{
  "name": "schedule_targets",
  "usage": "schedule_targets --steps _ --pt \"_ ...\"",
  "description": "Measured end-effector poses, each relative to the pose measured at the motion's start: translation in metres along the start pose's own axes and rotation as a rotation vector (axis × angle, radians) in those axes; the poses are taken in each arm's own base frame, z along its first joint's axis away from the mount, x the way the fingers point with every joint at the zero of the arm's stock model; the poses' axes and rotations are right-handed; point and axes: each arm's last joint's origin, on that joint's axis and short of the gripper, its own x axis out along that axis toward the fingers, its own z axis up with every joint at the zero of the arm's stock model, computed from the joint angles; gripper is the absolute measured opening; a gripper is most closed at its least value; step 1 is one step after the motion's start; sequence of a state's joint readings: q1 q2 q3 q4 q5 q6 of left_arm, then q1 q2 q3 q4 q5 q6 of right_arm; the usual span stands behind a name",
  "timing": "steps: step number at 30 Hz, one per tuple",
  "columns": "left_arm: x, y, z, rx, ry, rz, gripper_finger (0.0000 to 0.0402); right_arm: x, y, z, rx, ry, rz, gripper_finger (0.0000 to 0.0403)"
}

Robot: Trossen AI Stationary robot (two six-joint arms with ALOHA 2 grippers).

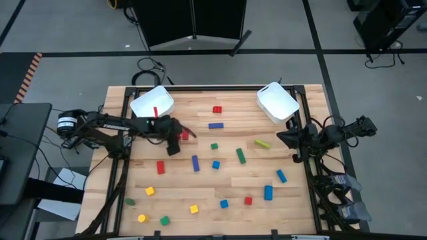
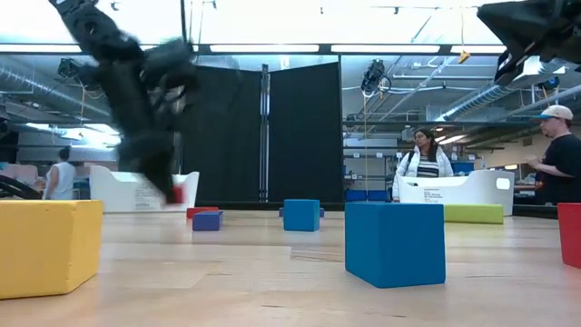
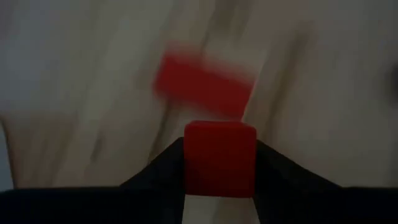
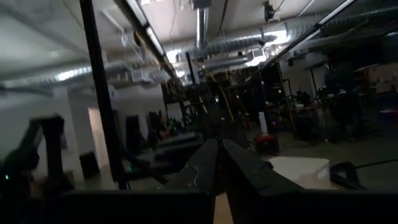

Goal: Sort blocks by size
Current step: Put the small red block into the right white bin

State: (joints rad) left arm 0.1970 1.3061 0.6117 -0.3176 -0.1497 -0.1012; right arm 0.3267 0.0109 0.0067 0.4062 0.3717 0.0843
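Blocks in red, blue, green and yellow lie scattered over the wooden table [image 1: 293,193]. Among them are a blue bar [image 1: 215,125], a red cube [image 1: 217,109] and a green bar [image 1: 241,155]. My left gripper [image 1: 181,136] is over the table's left half, right of the left white bin [image 1: 152,103], and is shut on a small red block [image 3: 219,158]. Another red block [image 3: 202,84] shows blurred on the table beyond it. My right gripper [image 1: 283,139] waits shut at the table's right side, raised and pointing out into the room. My left gripper pinches the red block's two opposite sides [image 3: 186,163] between its two fingers. The fingers come slanting down from the table's left side. In the low view the red block [image 2: 174,194] shows a little above the tabletop.
The left white bin holds a red bar [image 1: 155,111]. The right white bin [image 1: 277,101] stands at the far right. A big yellow cube [image 2: 47,245] and a blue cube [image 2: 395,243] sit close to the near edge. People stand in the room beyond.
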Motion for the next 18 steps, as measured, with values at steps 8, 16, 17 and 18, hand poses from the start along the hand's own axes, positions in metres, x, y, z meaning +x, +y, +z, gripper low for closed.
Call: schedule_targets --steps 8,16,17,18 --pt "-0.024 0.0 0.105 -0.041 -0.417 -0.038 0.014 0.0 0.0 0.006 -0.035 -0.063 -0.016 0.0035" --pt "0.058 0.007 0.201 -0.08 -0.499 -0.155 0.014 0.0 0.0 0.009 -0.059 -0.092 -0.029 0.0035" --pt "0.066 0.007 0.214 -0.084 -0.525 -0.163 0.014 0.0 0.0 0.009 -0.059 -0.091 -0.028 0.0035" --pt "0.075 0.006 0.225 -0.085 -0.536 -0.164 0.014 0.0 0.0 0.009 -0.059 -0.092 -0.028 0.0035"
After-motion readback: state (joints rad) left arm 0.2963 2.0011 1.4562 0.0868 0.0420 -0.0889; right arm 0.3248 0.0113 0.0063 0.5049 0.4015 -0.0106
